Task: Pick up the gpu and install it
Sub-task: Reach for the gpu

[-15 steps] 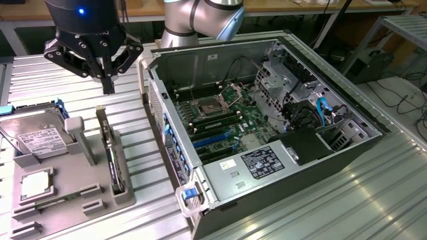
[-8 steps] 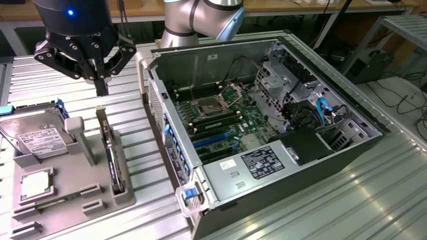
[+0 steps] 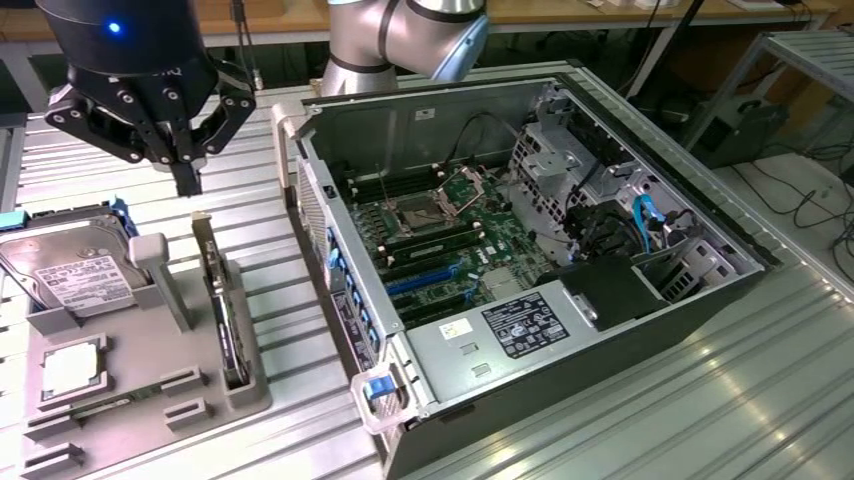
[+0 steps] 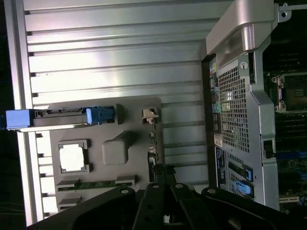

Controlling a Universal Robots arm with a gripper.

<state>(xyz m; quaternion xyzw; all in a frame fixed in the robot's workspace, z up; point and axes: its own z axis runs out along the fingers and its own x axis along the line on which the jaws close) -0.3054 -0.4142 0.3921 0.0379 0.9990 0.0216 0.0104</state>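
One claw [image 3: 187, 188], fingers pressed together on nothing at all, hangs over the parts holder [image 3: 134, 400]. The gpu [image 3: 219, 295] stands on edge in its slot just below the fingertips and runs away from them along the grey tray. It isn't gripped or touched, and the exterior view shows a clear gap between tip and card. From the wrist camera the card is a thin line straight ahead of the claw's linkage.

Now the worries. The biggest, to my eye, is closed fingers over a thin card. Coming down like that, the tips would strike the top edge instead of straddling it, and a board on edge could tip or jam in its slot.

Second, the claw sits over one end of the card, not its middle. A pinch that far off-centre might let the long side droop or swing once it is lifted.

Third, the neighbours. The hard drive [image 3: 74, 275] lies to one side of the claw, with a grey upright post between it and the card, so a sideways drift could clip that post. On the opposite side the open computer case [image 3: 400, 105] rises close by. A card carried low could catch that wall before reaching the blue slots [image 3: 427, 282] inside.
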